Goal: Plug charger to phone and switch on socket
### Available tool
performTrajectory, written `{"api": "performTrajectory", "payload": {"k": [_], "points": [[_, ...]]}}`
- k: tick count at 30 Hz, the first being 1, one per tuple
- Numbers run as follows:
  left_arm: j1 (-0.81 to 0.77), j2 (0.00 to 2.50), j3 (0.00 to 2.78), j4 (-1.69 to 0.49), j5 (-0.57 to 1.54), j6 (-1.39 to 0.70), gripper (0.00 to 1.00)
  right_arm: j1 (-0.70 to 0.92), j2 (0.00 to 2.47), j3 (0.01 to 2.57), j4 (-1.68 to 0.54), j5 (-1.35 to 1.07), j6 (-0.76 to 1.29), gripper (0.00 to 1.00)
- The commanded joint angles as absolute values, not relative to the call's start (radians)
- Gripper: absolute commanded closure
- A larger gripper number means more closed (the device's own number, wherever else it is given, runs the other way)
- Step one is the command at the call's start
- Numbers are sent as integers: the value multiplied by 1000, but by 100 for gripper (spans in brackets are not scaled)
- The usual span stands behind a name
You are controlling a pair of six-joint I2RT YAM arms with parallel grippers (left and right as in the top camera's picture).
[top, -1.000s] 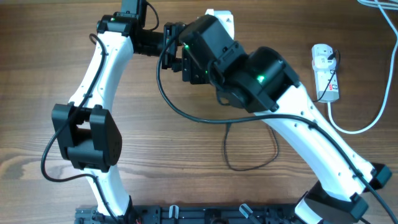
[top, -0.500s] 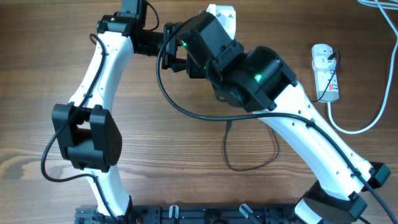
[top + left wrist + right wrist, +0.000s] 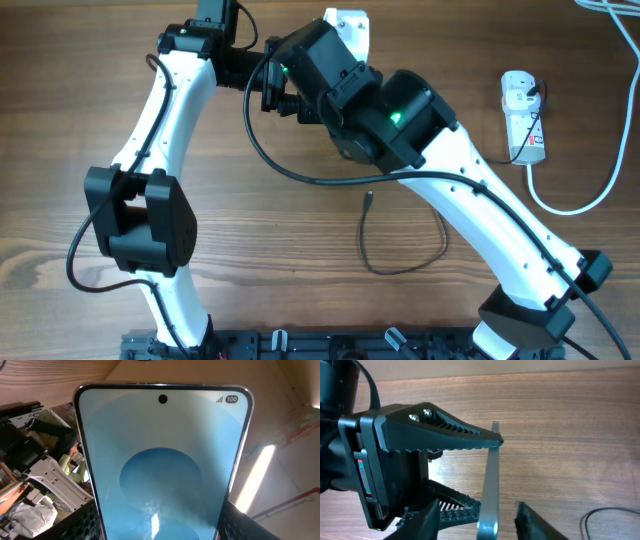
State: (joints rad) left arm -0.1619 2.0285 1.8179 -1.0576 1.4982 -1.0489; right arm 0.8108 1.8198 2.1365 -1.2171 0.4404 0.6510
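Note:
The phone (image 3: pixel 162 460) fills the left wrist view, its cyan screen facing the camera. My left gripper (image 3: pixel 160 527) is shut on its long edges and holds it above the table. The right wrist view shows the phone (image 3: pixel 491 475) edge-on between the left gripper's ribbed jaws. My right gripper (image 3: pixel 479 505) is open, one finger on each side of the phone's near end. In the overhead view the white camera mount shows beyond the right wrist. The charger (image 3: pixel 400 262) lies in a loop on the table, its tip (image 3: pixel 369 198) free. The socket (image 3: pixel 522 115) lies at the right.
The socket's thick white cord (image 3: pixel 590 195) curves along the right edge of the wooden table (image 3: pixel 250 250). The right arm (image 3: pixel 480 210) stretches across the middle, over part of the charger loop. The arms' base rail (image 3: pixel 300 345) runs along the near edge.
The right wrist has moved a little left toward the phone. The charger's tip now shows clear of the right arm. The left arm has not moved.

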Motion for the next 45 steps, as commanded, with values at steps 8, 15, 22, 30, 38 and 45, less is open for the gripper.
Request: {"api": "performTrajectory", "payload": {"k": [8,15,22,30,38,45], "points": [[-167,1995,1840,-1058,1556,-1029,41,810,1839,2158,-1212,483,654,62],[-167,1995,1840,-1058,1555,-1029,40,810,1848,2157,-1204,484,655,64],[-167,1995,1840,-1058,1556,-1029,40,810,1848,2157,-1197,484,654,79],[-167,1995,1840,-1058,1556,-1029,34,810,1848,2157,-1196,482,658,96],[-167,1995,1840,-1058,1555,-1029,14,808,1842,2158,-1193,483,800,96],[-167,1995,1840,-1058,1555,-1029,0,750,1785,2158,-1237,480,1388,96]]}}
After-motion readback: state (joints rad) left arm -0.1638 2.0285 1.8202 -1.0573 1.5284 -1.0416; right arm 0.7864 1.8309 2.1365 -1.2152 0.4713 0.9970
